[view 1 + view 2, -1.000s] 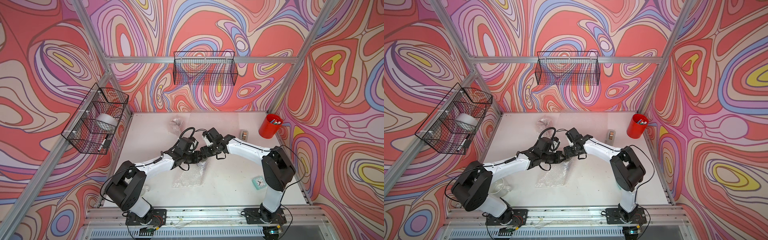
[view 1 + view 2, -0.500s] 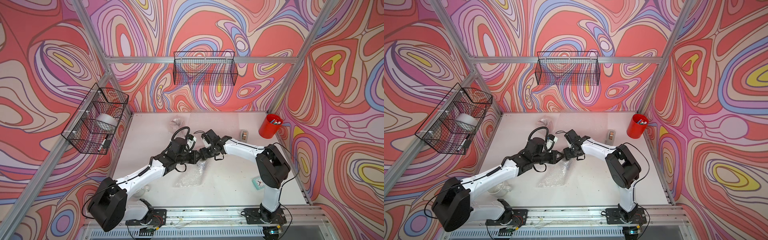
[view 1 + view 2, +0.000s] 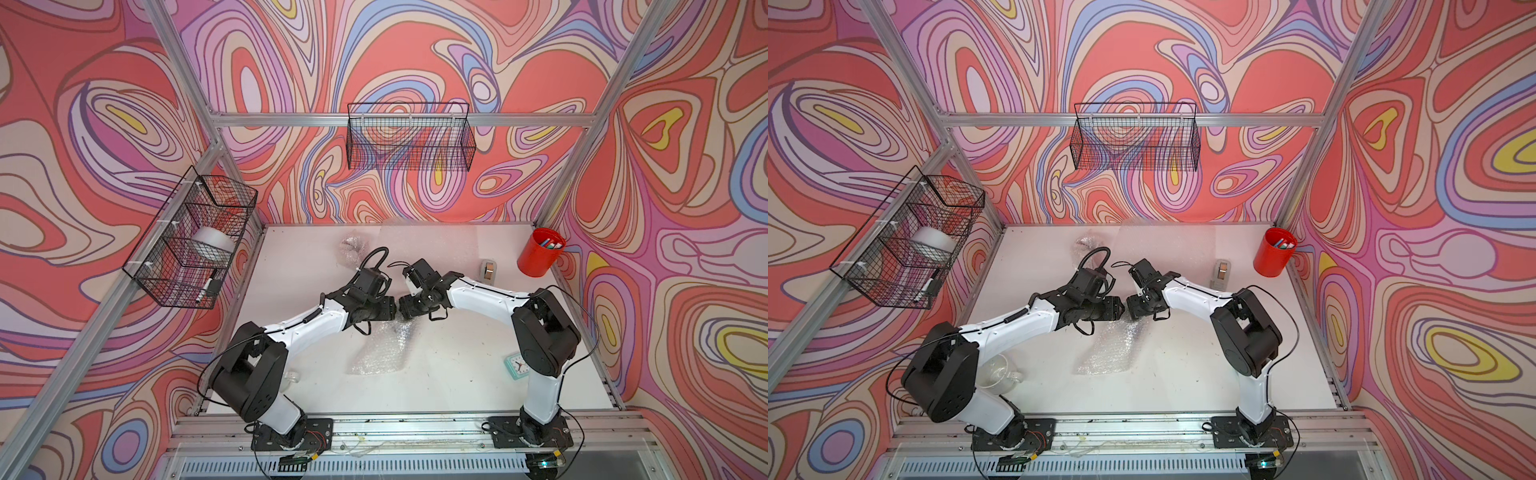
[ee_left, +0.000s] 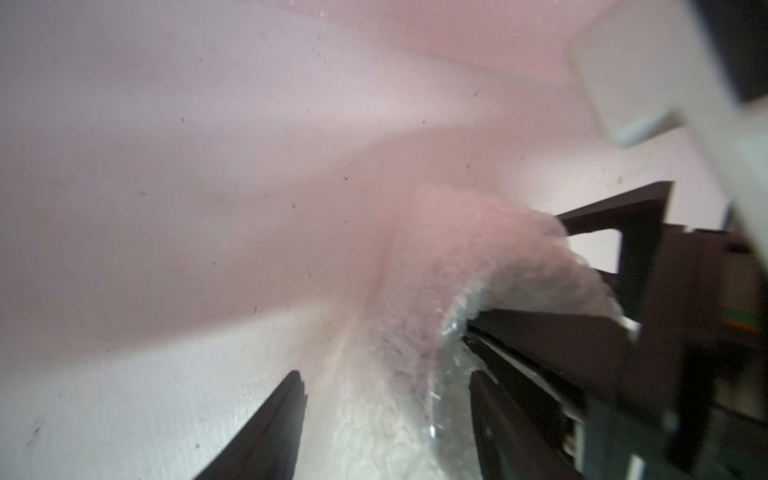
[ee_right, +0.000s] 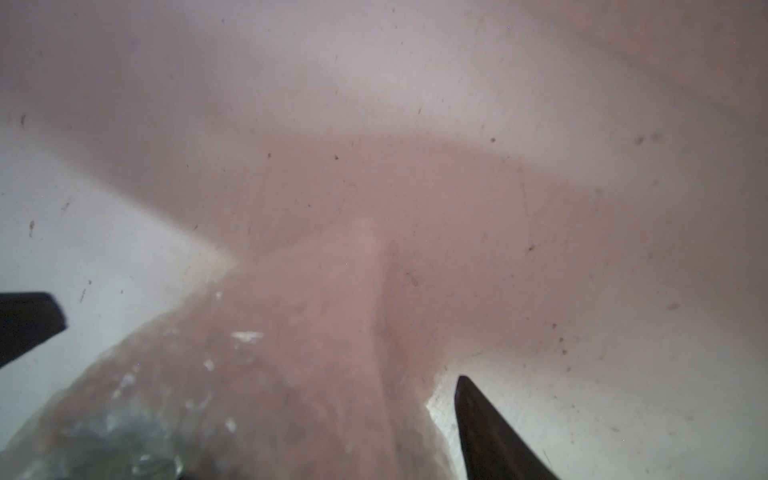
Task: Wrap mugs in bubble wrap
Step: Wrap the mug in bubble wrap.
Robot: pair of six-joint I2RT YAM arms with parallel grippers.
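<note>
On the white table (image 3: 457, 374), near its middle, crumpled bubble wrap (image 3: 380, 353) with far end raised between the spread fingers of the left gripper (image 4: 386, 374) and right gripper (image 3: 1131, 307), tips almost meeting, neither clamped on it; beside the left arm's base (image 3: 1013, 434), bare clear glass mug (image 3: 998, 370).
</note>
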